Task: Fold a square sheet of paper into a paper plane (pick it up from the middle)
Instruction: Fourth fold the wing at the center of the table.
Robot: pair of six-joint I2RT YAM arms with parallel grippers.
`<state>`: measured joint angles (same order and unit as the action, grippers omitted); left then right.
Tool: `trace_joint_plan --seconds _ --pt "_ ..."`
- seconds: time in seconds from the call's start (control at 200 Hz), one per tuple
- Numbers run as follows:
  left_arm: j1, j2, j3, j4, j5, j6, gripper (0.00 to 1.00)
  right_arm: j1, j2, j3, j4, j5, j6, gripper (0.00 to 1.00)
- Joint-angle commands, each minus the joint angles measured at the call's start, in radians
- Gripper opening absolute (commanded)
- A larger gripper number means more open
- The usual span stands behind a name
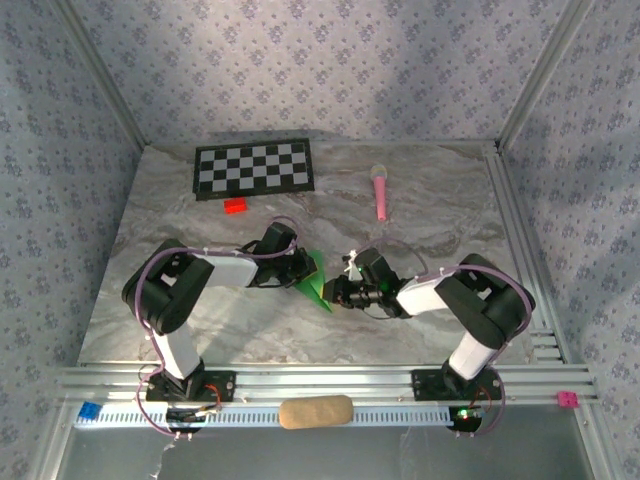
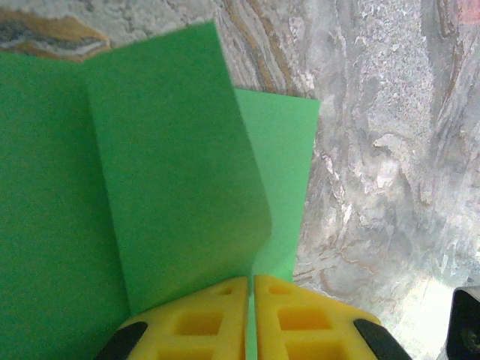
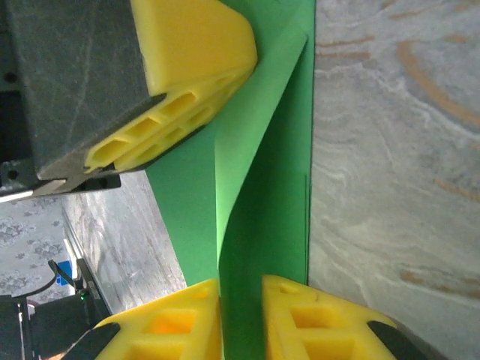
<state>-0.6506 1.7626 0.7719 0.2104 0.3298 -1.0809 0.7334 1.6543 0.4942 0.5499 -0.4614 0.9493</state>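
While the veined marble table (image 1: 430, 215) runs from my bases out to the flowered wallpaper walls (image 1: 330, 70), my left gripper (image 2: 251, 283) pinches the folded square sheet of paper (image 2: 172, 187) tight at mid-table (one flap curling loose); my right gripper (image 3: 240, 285) straddles it, jaws slightly parted.

Your left arm (image 1: 175, 290) and right arm (image 1: 480, 300) both bend inward; left claw (image 2: 251, 283) is pinched tight on the green paper (image 2: 150, 187), right claw (image 3: 240, 285) sits slightly parted.
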Motion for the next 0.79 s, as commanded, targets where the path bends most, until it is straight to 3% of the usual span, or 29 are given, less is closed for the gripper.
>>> trace_joint_plan --seconds 0.0,0.265,0.79 --pt "0.001 0.027 0.000 -0.056 -0.004 0.018 0.13 0.008 -0.023 -0.023 -0.152 0.037 -0.036 0.21" --pt "0.002 0.015 -0.012 -0.043 -0.005 0.012 0.13 0.021 -0.012 -0.026 -0.179 0.014 -0.038 0.15" --pt "0.002 0.005 -0.027 -0.037 -0.016 -0.002 0.13 0.030 -0.024 -0.034 -0.222 -0.022 -0.018 0.13"
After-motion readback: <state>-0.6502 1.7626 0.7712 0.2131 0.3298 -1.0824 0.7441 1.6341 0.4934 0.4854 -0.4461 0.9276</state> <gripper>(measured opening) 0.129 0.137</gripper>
